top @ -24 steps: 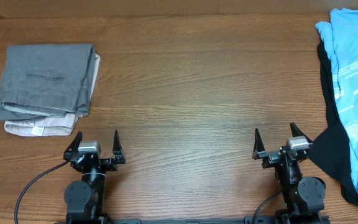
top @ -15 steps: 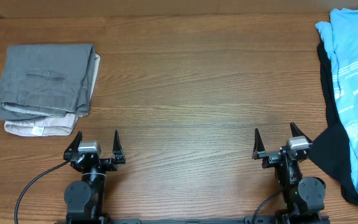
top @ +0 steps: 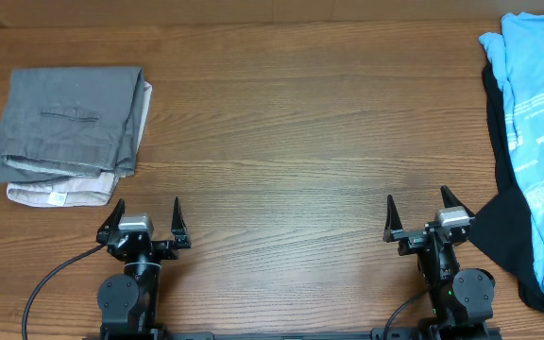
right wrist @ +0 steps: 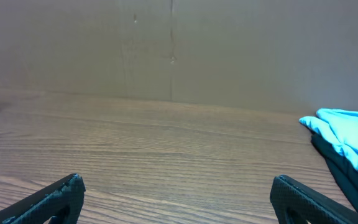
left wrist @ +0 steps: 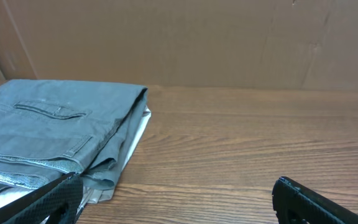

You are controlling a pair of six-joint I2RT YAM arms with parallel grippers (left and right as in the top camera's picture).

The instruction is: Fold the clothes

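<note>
The clothes, a light blue T-shirt (top: 536, 113) with small white logos, lie crumpled at the table's far right edge, on top of a black garment (top: 503, 236). The right wrist view shows the T-shirt (right wrist: 347, 130) at its right border. My right gripper (top: 417, 200) stands open near the front edge, just left of the black cloth, with nothing between its fingers (right wrist: 177, 180). My left gripper (top: 146, 210) is open and empty at the front left (left wrist: 178, 182), far from the T-shirt.
Folded grey trousers (top: 69, 123) rest on a pale folded garment (top: 64, 194) at the back left, just beyond my left gripper, and also show in the left wrist view (left wrist: 55, 130). A brown cardboard wall (right wrist: 179, 50) closes off the far side of the wooden table (top: 281, 142).
</note>
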